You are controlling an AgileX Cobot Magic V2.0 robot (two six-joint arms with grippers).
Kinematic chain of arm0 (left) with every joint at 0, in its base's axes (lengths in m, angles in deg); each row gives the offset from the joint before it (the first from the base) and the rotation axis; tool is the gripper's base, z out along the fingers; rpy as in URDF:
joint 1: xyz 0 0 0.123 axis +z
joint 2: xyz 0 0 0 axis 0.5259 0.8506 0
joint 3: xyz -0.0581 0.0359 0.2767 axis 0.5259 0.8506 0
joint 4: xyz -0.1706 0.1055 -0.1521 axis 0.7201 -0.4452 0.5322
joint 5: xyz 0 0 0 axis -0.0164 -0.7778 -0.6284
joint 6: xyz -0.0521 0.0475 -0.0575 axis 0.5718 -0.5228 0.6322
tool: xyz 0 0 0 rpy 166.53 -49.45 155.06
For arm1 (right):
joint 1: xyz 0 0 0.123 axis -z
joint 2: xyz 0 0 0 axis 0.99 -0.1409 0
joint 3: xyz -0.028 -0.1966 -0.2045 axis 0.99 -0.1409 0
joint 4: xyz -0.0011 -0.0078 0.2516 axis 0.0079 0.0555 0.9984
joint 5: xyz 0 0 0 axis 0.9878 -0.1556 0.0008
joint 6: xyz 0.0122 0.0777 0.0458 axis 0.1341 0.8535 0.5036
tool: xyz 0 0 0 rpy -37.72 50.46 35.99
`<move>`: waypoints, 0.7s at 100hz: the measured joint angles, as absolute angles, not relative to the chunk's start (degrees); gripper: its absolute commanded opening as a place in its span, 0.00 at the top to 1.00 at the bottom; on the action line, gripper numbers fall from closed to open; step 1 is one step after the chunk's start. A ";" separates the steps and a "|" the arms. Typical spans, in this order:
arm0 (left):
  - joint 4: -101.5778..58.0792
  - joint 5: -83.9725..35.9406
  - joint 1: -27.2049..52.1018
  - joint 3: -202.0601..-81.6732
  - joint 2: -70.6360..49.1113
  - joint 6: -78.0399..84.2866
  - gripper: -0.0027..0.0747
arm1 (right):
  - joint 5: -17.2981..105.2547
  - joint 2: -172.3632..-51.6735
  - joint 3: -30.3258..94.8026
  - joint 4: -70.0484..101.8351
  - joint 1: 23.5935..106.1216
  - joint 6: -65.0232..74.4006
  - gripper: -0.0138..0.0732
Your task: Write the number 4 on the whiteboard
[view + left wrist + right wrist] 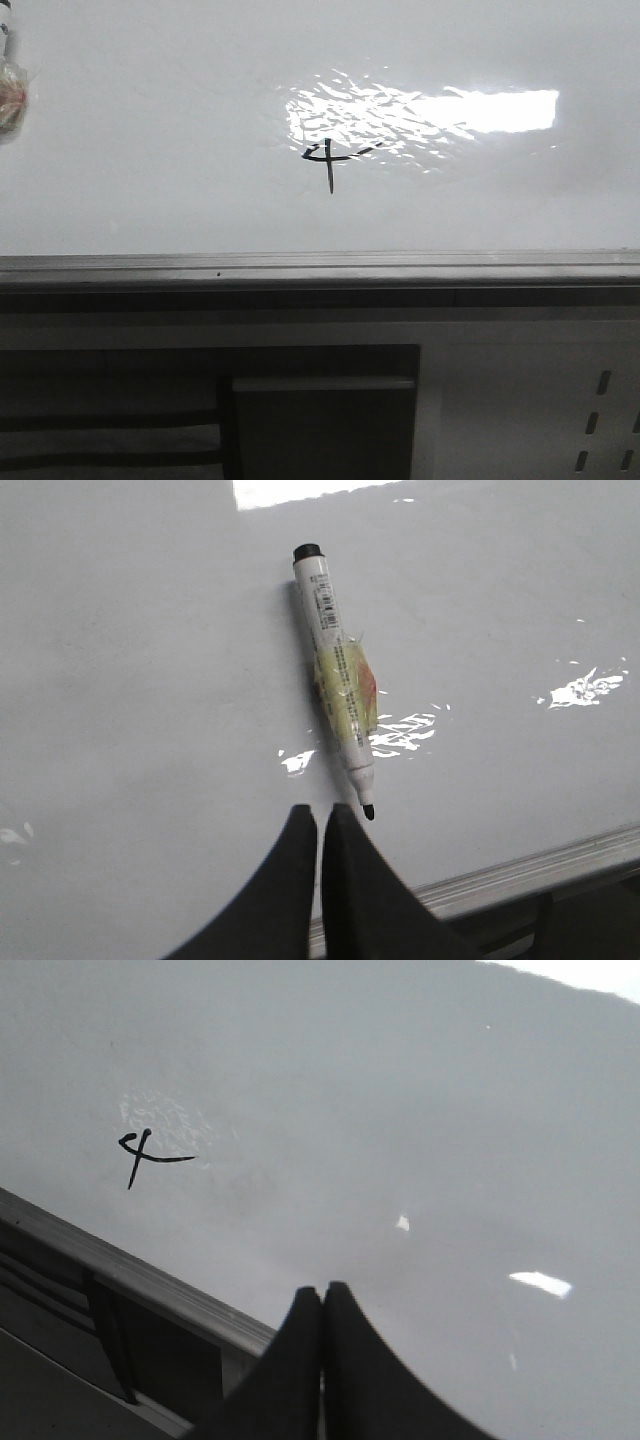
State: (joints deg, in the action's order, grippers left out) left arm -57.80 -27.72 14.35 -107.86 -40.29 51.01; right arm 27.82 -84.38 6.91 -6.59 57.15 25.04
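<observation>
Black tapered end effectors: left [320, 815], right [322, 1290] closed, empty; thin 4 [328, 160] on glossy whiteboard [150, 150].

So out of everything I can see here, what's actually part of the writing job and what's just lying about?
Part of the job:
- small black hand-drawn number 4
- large glossy white whiteboard
- white marker pen with black cap and yellowish tape, lying uncapped on the board
- left gripper, right gripper, both shut, empty

Just there:
- dark cabinet panel below the board
</observation>
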 measured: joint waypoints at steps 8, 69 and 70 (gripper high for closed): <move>-57.72 -27.72 14.35 -107.86 -40.29 51.01 0.99 | 27.73 -84.38 6.91 -6.59 57.15 25.04 0.92; -49.46 -22.93 26.55 -90.51 -62.25 51.01 0.99 | 27.60 -84.25 6.91 -6.59 57.15 25.15 0.92; -49.30 -22.79 26.84 -90.20 -62.92 51.01 0.99 | 27.60 -84.25 6.91 -6.59 57.15 25.15 0.92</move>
State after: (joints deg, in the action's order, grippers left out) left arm -49.30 -22.79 26.84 -90.20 -62.92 51.01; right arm 27.60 -84.25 6.91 -6.59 57.15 25.15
